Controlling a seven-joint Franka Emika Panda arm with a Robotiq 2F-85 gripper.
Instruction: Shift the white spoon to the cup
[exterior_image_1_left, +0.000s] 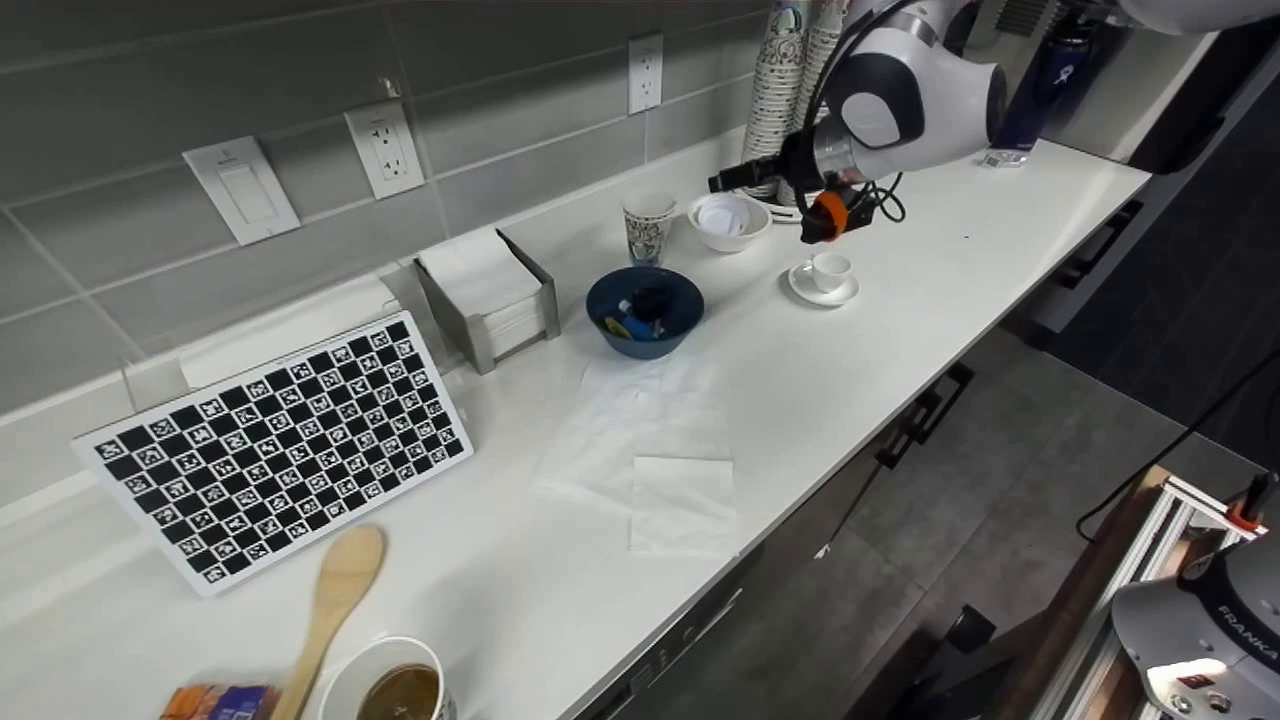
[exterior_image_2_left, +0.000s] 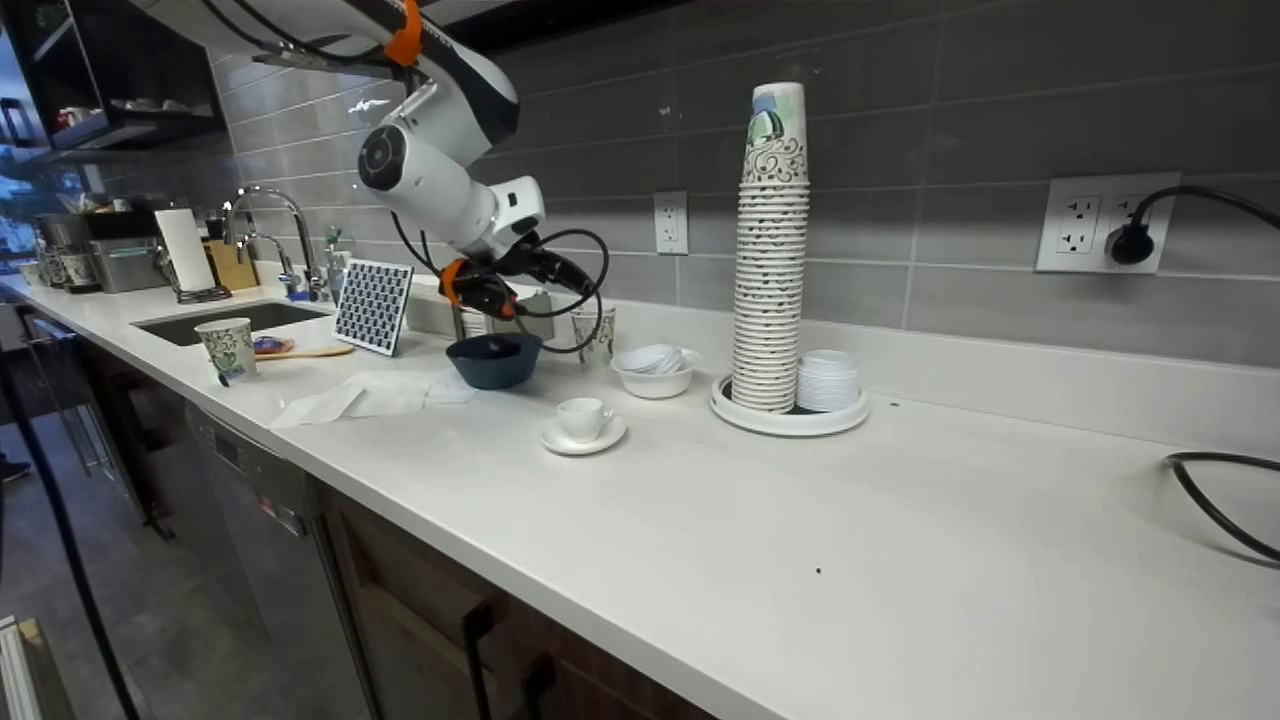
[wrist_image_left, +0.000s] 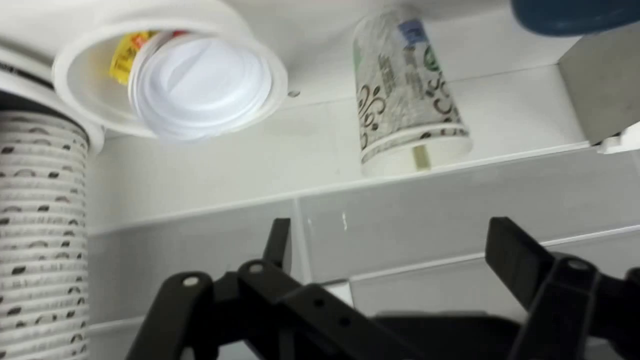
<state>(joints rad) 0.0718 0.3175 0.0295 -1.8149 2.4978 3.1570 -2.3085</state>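
Probably light and slick, the white spoon we can't make out around our wide-spread gripper suits mid-handle pinching.

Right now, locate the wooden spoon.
The wooden spoon lies lower left in an exterior view, beside the checkered board and right of the colourful packet.

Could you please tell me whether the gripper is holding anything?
No, the wrist view shows the gripper open, with nothing held between its fingers.
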